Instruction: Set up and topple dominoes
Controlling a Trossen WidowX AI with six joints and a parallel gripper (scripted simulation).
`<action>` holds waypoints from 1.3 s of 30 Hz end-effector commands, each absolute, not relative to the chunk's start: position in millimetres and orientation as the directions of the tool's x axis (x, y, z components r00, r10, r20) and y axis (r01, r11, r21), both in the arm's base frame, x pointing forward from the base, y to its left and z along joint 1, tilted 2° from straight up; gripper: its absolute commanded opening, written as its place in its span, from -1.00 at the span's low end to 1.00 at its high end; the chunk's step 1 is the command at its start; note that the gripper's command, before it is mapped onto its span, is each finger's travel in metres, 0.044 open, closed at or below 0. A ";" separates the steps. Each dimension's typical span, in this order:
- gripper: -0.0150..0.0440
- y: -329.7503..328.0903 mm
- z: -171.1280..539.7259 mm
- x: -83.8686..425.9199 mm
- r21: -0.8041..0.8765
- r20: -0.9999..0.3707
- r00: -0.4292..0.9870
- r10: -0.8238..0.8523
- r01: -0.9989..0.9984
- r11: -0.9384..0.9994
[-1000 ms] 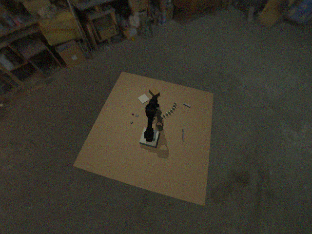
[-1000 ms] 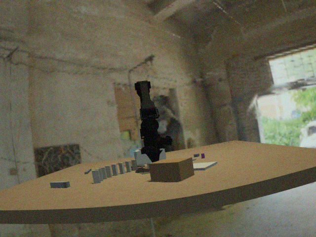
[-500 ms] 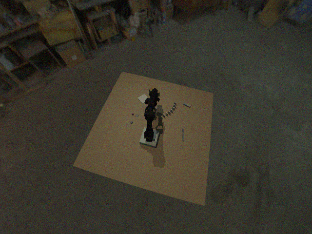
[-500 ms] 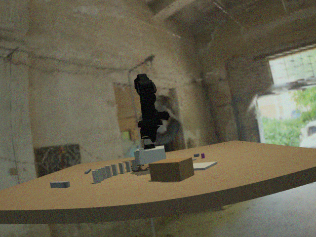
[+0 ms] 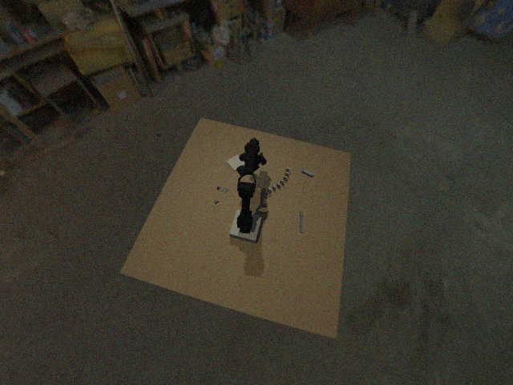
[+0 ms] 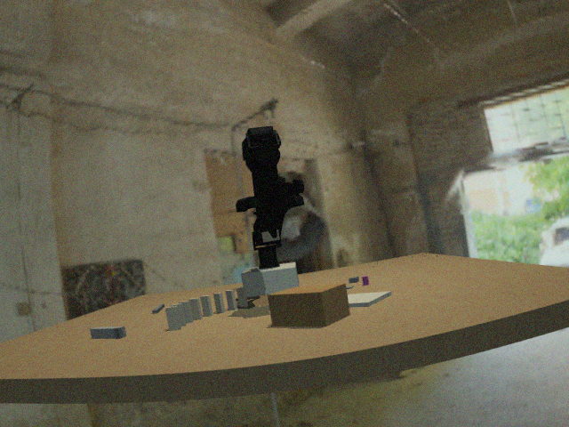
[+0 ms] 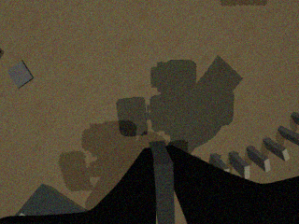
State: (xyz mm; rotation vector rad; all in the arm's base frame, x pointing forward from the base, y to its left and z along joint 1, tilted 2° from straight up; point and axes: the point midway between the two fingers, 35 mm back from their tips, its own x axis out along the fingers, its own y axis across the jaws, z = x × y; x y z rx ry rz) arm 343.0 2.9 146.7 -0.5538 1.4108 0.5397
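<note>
A curved row of several grey dominoes stands upright, right of the arm in the top view. Its end nearest the arm base is in the arm's shadow. My gripper is shut on a grey domino, which juts from between the dark fingers in the wrist view. The gripper is raised above the table, to the left of the row in the top view. The fingers and the held domino cannot be made out in the top and exterior views. A loose grey block lies flat beyond the row's far end.
A brown box and a white tile are on the table. A long grey bar lies to the right. A small purple piece and small grey pieces lie to the left in the top view.
</note>
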 end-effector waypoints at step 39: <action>-0.40 11.8 126.0 429.7 0.096 -0.968 0.231 -0.097 0.699 0.709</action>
